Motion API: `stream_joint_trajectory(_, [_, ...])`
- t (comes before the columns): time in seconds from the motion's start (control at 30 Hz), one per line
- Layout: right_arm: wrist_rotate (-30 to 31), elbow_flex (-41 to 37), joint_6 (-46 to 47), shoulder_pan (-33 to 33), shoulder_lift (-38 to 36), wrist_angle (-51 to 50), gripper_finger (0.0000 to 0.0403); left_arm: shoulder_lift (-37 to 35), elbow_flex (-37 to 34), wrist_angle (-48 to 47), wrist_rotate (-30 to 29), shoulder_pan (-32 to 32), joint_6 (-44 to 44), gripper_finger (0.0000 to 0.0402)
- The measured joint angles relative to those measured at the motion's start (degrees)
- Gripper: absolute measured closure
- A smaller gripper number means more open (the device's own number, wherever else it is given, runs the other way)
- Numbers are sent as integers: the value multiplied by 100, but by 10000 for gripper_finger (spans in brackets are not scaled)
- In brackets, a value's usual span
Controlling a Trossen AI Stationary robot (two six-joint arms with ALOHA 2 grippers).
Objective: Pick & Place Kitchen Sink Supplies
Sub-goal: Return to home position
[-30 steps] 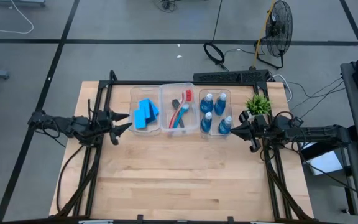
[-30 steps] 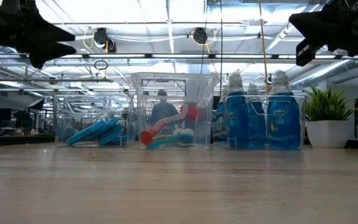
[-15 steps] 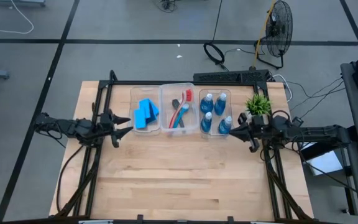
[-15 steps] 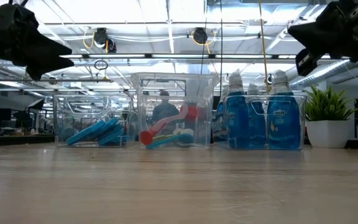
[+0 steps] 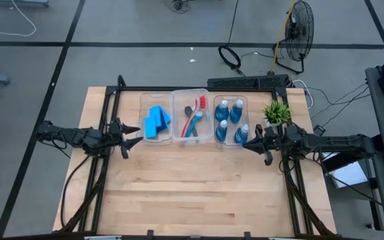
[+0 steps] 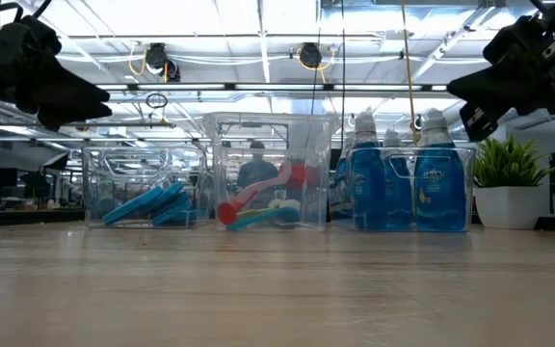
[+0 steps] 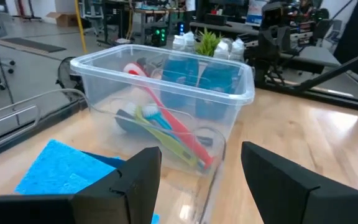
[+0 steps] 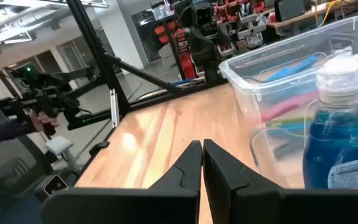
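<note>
Three clear bins stand in a row at the table's far middle. The left bin holds flat blue sponges (image 5: 155, 122), the middle bin holds the long-handled brushes (image 5: 193, 119), and the right bin holds bottles of blue liquid (image 5: 231, 122). My left gripper (image 5: 139, 134) is open and empty, just left of the sponge bin and above the table. Its wrist view shows a sponge (image 7: 61, 169) and the brushes (image 7: 166, 127). My right gripper (image 5: 245, 145) is shut and empty, off the table beside the bottle bin's near right corner. One bottle (image 8: 347, 124) shows close by in its wrist view.
A small green potted plant (image 5: 277, 112) stands right of the bottle bin, close behind my right arm. A black frame runs along the table's left, right and far sides. Bare wood (image 5: 192, 187) stretches from the bins to the near edge.
Both grippers have come down a little toward the table. My right gripper has also turned slightly. The bins and what they hold have stayed still.
</note>
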Motion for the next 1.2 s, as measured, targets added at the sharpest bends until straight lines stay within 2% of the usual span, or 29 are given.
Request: stream_joint_trajectory(1.2, [2,0,11,0,0,33,399,0,2,3,-93,0,-149,174])
